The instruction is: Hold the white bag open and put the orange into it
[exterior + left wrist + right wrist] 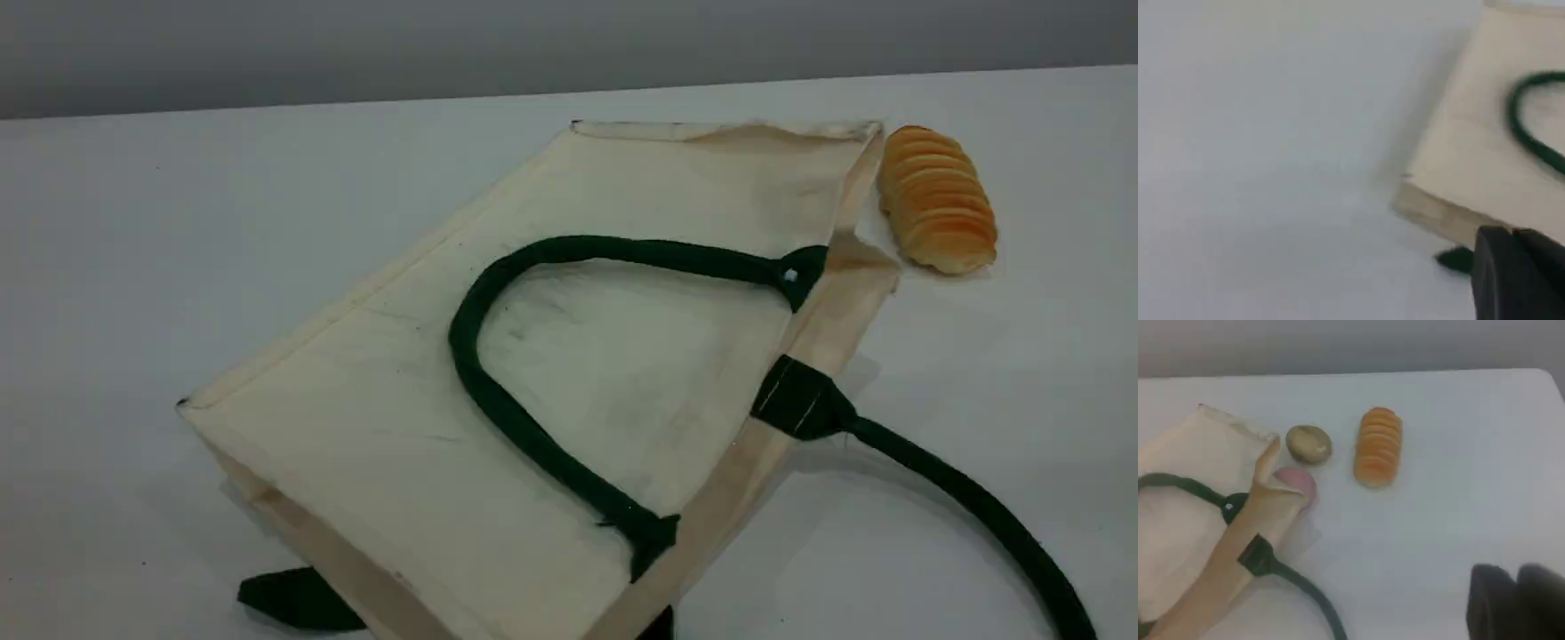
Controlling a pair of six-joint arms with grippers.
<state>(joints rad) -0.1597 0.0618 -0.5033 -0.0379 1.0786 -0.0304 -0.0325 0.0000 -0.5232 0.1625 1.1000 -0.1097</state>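
Note:
The white bag lies flat on its side across the table, one dark green rope handle resting on its upper face. Its other handle trails onto the table at the right. The bag's mouth edge runs along its right side and is pressed nearly flat. The orange is out of view in every frame. My left gripper hovers near the bag at its left corner, fingertips close together and empty. My right gripper hangs over bare table to the right of the bag, also empty.
A ribbed orange-tan loaf lies just past the bag's far right corner; the right wrist view shows the loaf too. A brownish round item and a pink ball sit against the bag's mouth edge. A green tab pokes out under the bag.

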